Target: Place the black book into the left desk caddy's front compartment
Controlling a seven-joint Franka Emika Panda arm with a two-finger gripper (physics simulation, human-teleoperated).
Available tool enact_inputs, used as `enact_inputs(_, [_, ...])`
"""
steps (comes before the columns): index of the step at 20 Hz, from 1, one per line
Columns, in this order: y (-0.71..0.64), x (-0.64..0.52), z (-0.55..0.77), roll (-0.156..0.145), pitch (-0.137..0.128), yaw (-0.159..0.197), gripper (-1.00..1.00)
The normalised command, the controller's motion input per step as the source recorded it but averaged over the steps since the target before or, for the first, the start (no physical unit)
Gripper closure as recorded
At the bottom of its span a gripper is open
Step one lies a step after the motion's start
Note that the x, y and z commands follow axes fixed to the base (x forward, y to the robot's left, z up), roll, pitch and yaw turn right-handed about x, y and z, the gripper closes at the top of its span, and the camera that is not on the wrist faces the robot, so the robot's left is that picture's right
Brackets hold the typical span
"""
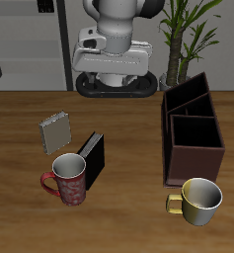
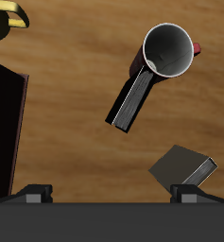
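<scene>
The black book (image 1: 92, 158) stands on edge on the wooden table, leaning close against a red patterned mug (image 1: 69, 178). In the wrist view the black book (image 2: 132, 99) shows its pale page edge beside the mug (image 2: 168, 49). The left desk caddy (image 1: 191, 133) is a dark maroon box with dividers, its taller slanted walls at the far end; its wall also shows in the wrist view (image 2: 5, 123). My gripper (image 1: 114, 67) hangs high near the table's back, far from the book. In the wrist view the gripper (image 2: 112, 194) is open and empty.
A small grey speckled book (image 1: 55, 131) (image 2: 184, 167) stands farther back than the black book. A cream mug with a yellow handle (image 1: 199, 200) (image 2: 9, 14) sits near the table's front edge before the caddy. A potted plant (image 1: 188, 30) stands behind the table.
</scene>
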Motion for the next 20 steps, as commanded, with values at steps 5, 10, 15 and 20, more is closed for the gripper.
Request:
enact_inputs(5, [-0.09,0.2,0.02,0.0,-0.024,0.012,-1.0])
enact_inputs(10, [-0.14,0.19,0.05,-0.014,-0.031,-0.002,-1.0])
enact_inputs(15, [-0.31,0.35,-0.03,-0.029,-0.021,0.01,-1.0])
enact_inputs(20, [-0.12,0.17,-0.04,-0.023,-0.004,-0.031,-1.0])
